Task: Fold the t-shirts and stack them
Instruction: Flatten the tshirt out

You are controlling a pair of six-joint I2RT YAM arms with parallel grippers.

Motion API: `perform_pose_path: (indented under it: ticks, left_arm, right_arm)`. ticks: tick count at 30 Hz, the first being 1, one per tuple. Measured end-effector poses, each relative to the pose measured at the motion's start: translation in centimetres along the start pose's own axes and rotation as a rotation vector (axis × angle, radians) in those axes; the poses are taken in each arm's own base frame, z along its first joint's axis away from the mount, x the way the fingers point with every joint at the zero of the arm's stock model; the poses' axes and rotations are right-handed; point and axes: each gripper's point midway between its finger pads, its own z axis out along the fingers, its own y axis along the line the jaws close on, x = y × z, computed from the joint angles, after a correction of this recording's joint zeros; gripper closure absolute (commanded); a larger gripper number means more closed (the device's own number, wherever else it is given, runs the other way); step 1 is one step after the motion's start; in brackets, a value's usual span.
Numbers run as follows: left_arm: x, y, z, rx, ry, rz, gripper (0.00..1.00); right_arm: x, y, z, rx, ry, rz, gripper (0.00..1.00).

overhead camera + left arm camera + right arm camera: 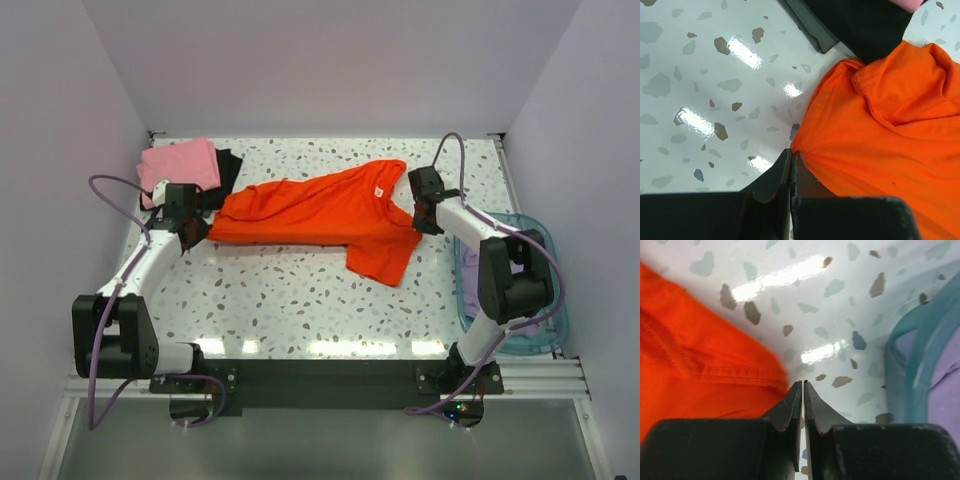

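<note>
1. Top external view: the soft orange-red t-shirt lies rumpled, stretched across mid-table between both grippers.
2. The left gripper has its jaws clamped on the shirt's left edge. The right gripper has its jaws pressed together at the right edge (they pinch no cloth).
3. A folded pink t-shirt overlaps a black t-shirt at the far-left corner.
4. The table is glossy white with grey speckles, and the walls are pale.

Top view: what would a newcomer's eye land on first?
The orange-red t-shirt spread across mid-table, with the left gripper and right gripper at its two ends, the left jaws closed on its edge. Next is the pink t-shirt, lying on a black t-shirt in the far left corner. At the right edge, a blue basket holds lavender cloth.
</note>
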Motion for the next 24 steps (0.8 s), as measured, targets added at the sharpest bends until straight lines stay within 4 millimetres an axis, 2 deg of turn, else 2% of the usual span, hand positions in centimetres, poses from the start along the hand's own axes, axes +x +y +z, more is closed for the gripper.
perform_pose_path:
  ticks: [1,2,3,6,12,15,24]
  left_arm:
    - [0.1,0.0,0.0,0.003,0.004,0.003,1.00]
    - [0.2,0.1,0.0,0.002,0.007,0.005,1.00]
    - [0.3,0.2,0.1,-0.002,0.009,0.005,1.00]
    - [0.5,0.8,0.3,-0.014,0.018,0.000,1.00]
    - [0.8,1.2,0.4,-0.016,0.027,0.011,1.00]
    - [0.9,1.2,0.3,-0.009,0.027,0.012,1.00]
    - [1.3,1.2,0.2,0.002,0.039,0.019,1.00]
  right_arm:
    - [-0.4,-0.6,0.0,0.005,-0.003,0.019,0.87]
    - [-0.6,-1.1,0.0,0.012,-0.005,0.033,0.72]
    - [-0.7,-1.3,0.1,0.016,-0.004,0.047,0.64]
    - [-0.1,-1.4,0.2,0.016,0.010,0.046,0.47]
    - [2.1,-1.2,-0.2,-0.025,0.053,0.047,0.47]
    - [2.3,-0.7,-0.9,-0.069,0.046,0.069,0.47]
    - [4.2,3.0,-1.4,-0.197,0.070,0.100,0.48]
